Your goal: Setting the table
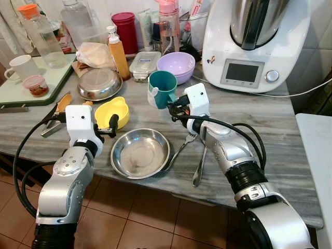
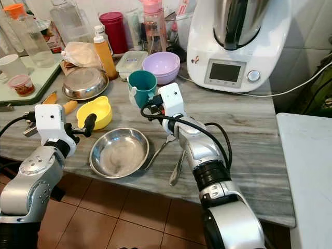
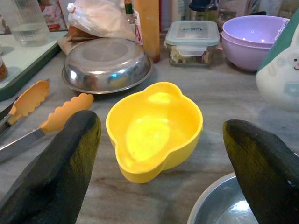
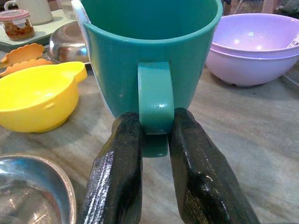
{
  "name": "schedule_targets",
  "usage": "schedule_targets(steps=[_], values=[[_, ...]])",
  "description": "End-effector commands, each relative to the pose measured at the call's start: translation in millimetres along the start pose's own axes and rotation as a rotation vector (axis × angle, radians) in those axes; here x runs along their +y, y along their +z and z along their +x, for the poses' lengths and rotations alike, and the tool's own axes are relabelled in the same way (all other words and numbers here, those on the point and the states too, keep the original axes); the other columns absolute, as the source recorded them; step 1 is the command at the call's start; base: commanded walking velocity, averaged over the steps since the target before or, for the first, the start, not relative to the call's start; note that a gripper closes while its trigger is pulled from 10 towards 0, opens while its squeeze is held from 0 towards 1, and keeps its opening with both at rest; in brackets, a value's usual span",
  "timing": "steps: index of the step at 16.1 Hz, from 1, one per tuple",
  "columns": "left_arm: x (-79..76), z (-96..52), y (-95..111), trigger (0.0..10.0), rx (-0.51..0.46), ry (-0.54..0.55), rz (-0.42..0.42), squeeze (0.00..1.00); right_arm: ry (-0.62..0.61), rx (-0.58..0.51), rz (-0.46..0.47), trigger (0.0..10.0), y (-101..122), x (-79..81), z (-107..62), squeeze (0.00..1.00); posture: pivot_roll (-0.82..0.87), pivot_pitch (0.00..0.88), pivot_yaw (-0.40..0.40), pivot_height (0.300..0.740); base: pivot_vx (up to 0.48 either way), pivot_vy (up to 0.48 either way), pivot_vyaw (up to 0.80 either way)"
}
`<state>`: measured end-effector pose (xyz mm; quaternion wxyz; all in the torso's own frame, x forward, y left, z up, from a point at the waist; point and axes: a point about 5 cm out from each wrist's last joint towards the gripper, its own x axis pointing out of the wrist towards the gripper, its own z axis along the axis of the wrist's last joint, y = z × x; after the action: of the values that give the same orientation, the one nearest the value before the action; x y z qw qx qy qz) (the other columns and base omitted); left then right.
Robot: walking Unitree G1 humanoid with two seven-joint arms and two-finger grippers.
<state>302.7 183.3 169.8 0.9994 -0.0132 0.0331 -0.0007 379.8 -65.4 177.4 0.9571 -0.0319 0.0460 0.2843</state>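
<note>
My right gripper (image 4: pixel 155 125) is shut on the handle of an upright teal cup (image 1: pixel 162 88), held over the marble counter (image 1: pixel 290 140) behind the empty steel bowl (image 1: pixel 140 153). The cup's base does not touch the counter. A fork (image 1: pixel 181 148) and a spoon (image 1: pixel 199 166) lie to the right of the steel bowl. My left gripper (image 3: pixel 160 122) stands open just short of a yellow bowl (image 1: pixel 111 110), which lies between the lines of its two fingers (image 3: pixel 70 154), untouched.
Orange-tipped tongs (image 1: pixel 59 106) lie left of the yellow bowl. Behind are an upturned steel dish (image 1: pixel 99 83), an orange bottle (image 1: pixel 118 54), a lidded container (image 1: pixel 145 63) and stacked purple bowls (image 1: pixel 177 65). A white kitchen machine (image 1: pixel 254 41) stands back right, a green tray (image 1: pixel 31 96) far left.
</note>
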Motion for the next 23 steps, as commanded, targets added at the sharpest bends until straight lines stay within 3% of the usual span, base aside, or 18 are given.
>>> schedule_targets(steps=[1,3,4,6,12,16,17,18,23], values=[[3.3,-2.2,2.1,10.0,-0.012,0.016,0.023,0.0,0.02,-0.033,-0.001,0.0,8.9,4.1,1.0,0.0,-0.13,0.079,0.098,0.74,0.0,0.0,0.0],[3.2,-3.0,0.7,10.0,-0.014,0.018,0.035,0.0,0.036,-0.014,0.008,0.0,8.2,5.7,-0.8,0.0,-0.13,0.079,0.098,0.74,0.0,0.0,0.0],[0.3,-3.9,-4.0,10.0,-0.036,0.001,0.065,0.0,0.043,0.004,-0.036,10.0,2.3,5.4,-3.1,0.0,-0.15,0.055,0.102,0.74,0.0,0.0,0.0],[-4.8,-3.4,-8.0,10.0,-0.081,-0.039,0.114,0.0,0.043,0.039,-0.102,10.0,-9.3,1.0,-6.6,0.0,-0.15,0.048,0.109,0.74,0.0,0.0,0.0],[-9.6,-6.7,-10.2,10.0,-0.119,-0.075,0.137,0.0,0.052,0.053,-0.102,10.0,-13.8,3.3,-5.1,0.0,-0.15,0.045,0.112,0.74,0.0,0.0,0.0],[-7.4,-11.3,-27.9,10.0,-0.106,-0.095,0.156,0.0,0.082,0.078,-0.103,10.0,-26.2,9.5,-3.0,0.0,-0.15,0.045,0.108,0.74,0.0,0.0,0.0],[-6.5,-11.8,-33.6,10.0,-0.097,-0.105,0.17,0.0,0.081,0.085,-0.105,10.0,-28.4,9.3,-2.3,0.67,-0.15,0.045,0.108,0.74,0.0,0.0,0.0],[-6.4,-11.7,-35.8,10.0,-0.094,-0.105,0.172,0.0,0.08,0.091,-0.106,10.0,-30.2,9.0,-2.1,1.0,-0.15,0.043,0.107,0.74,0.0,0.0,0.0],[-11.8,-8.4,-35.9,10.0,-0.113,-0.113,0.179,0.0,0.062,0.096,-0.116,10.0,-32.4,6.9,0.7,1.0,-0.15,0.035,0.108,0.74,0.0,0.0,0.0]])
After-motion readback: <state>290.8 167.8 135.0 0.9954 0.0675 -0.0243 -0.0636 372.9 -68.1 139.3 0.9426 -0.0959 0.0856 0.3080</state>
